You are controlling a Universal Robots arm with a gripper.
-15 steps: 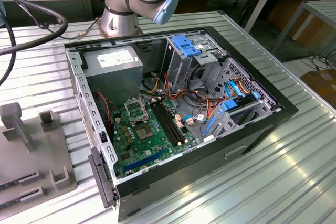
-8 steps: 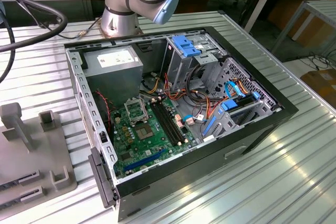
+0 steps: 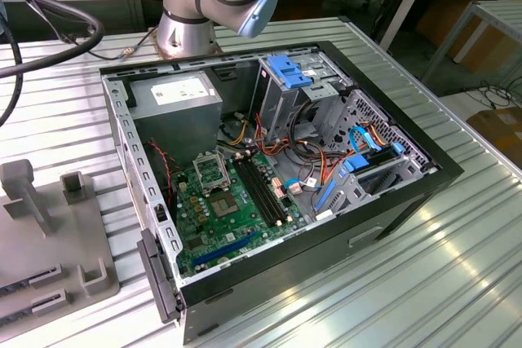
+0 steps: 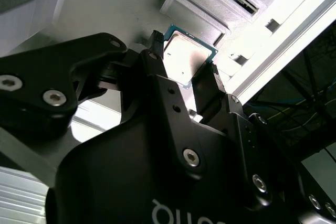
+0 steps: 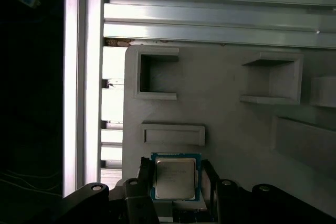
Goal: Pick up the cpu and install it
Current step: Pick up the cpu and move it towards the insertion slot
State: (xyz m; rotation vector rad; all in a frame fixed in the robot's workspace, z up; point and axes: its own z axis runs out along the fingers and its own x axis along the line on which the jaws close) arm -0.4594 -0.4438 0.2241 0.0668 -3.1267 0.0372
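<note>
Cpu (image 5: 175,178): metal top up, between your gripper's (image 4: 184,54) jaws, which stand narrow against two opposite edges. This is an edge hold, probably to keep the underside contacts untouched. The grey fixture tray (image 5: 226,124) is directly beneath; whether the chip is lifted or resting on it, you cannot tell. In the exterior view the tray lies at 8 o'clock from the open case (image 3: 424,177). The socket (image 3: 214,170) sits at 11 o'clock on the green board (image 3: 245,226).
</note>
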